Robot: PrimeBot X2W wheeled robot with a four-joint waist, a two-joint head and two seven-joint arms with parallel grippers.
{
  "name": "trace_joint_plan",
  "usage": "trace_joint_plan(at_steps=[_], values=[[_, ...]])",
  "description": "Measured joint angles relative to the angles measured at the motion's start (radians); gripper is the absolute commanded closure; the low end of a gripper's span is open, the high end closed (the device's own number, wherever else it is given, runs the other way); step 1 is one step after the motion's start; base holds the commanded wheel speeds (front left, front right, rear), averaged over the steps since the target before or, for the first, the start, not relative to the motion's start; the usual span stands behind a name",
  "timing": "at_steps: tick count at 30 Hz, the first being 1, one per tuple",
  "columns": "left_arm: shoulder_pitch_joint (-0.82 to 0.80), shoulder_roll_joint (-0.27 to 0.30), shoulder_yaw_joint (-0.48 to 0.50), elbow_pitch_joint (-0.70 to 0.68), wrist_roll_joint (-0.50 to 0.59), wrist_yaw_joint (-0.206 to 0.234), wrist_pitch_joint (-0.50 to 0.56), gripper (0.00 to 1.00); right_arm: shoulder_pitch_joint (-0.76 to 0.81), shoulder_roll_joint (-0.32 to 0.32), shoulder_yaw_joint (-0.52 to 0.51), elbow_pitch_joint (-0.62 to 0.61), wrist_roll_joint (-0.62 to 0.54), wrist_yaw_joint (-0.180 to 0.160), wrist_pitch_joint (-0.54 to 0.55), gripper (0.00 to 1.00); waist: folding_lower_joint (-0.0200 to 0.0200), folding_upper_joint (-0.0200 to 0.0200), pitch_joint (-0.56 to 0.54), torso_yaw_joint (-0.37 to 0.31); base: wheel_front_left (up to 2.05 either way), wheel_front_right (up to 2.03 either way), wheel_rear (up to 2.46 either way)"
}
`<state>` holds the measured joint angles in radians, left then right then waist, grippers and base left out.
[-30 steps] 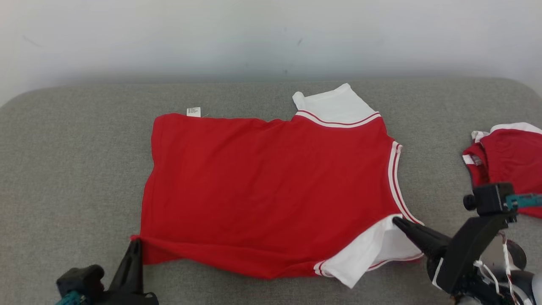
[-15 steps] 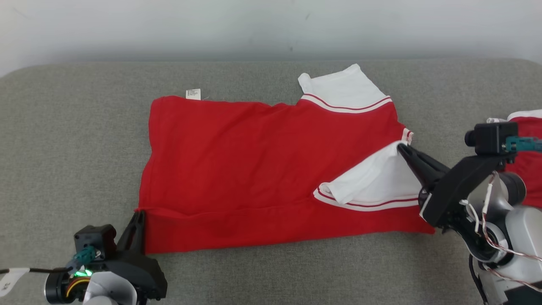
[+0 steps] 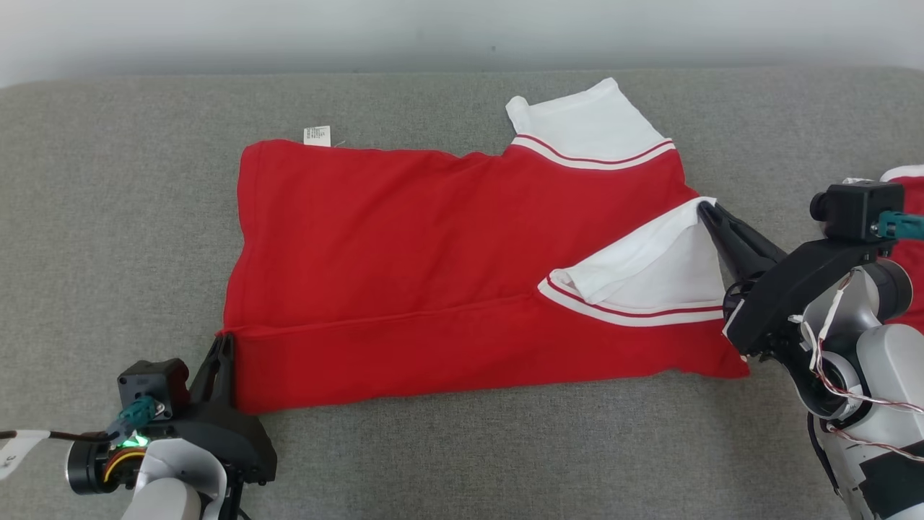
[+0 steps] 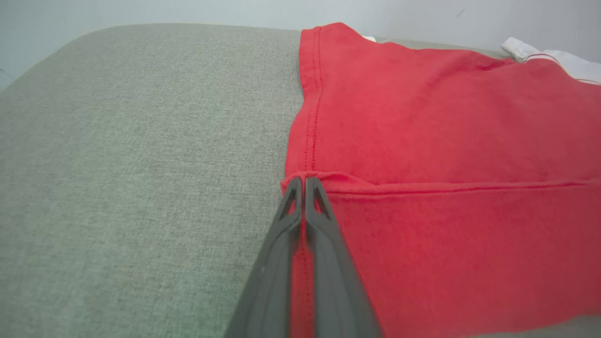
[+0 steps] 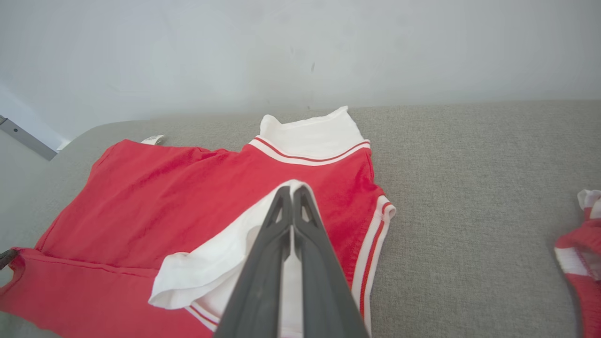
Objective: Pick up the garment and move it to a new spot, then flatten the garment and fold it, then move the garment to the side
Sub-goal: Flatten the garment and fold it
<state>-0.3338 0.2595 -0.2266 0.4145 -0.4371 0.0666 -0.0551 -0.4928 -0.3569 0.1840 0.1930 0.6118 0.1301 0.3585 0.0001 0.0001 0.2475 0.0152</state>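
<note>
So here's the scene from the head view: a red short-sleeved jersey with white sleeves and red-and-white striped trim is spread out around the middle of a grey fabric-covered bench, collar end pointing to 3 o'clock and hem end to 9 o'clock. The strip along its 6 o'clock side is doubled over onto the body, so a straight crease runs across the red cloth.

The left gripper sits at the jersey's 7 o'clock corner. Its fingers are pressed tight together on the red hem, right where the crease starts (the left wrist view shows this really clearly, with stitching on both sides of the tips).

The right gripper is over at 3 o'clock. Its fingers are pinched closed on the top edge of the near white sleeve, which lies turned in over the red body with its cuff opening facing 9 o'clock.

The other white sleeve sticks out flat at 1 o'clock, and a small white label pokes out from the 11 o'clock corner.

There's also a second red-and-white garment, bunched up, well apart at the bench's 3 o'clock edge. A pale wall runs behind the bench at 12 o'clock.
</note>
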Motion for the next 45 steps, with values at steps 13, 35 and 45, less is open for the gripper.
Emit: trace_joint_plan(at_steps=[13, 35, 45], values=[[-0.017, -0.012, -0.015, 0.042, 0.005, 0.013, -0.050, 0.00, -0.045, 0.042, -0.027, 0.102, -0.002, -0.001, -0.035, 0.00, 0.0000, 0.0000, 0.003, 0.005, 0.00, 0.00, 0.00], [0.094, -0.011, -0.022, 0.076, -0.026, 0.057, -0.018, 0.00, 0.240, 0.292, -0.416, -0.125, -0.421, -0.001, 0.277, 0.00, -0.0003, -0.0001, -0.082, -0.028, 0.00, 0.00, 0.00], [0.037, -0.025, -0.051, 0.145, -0.005, 0.065, -0.020, 0.00, 0.244, 0.306, -0.395, -0.062, -0.410, -0.001, 0.311, 0.00, -0.0002, -0.0001, -0.047, -0.022, 0.00, 0.00, 0.00]])
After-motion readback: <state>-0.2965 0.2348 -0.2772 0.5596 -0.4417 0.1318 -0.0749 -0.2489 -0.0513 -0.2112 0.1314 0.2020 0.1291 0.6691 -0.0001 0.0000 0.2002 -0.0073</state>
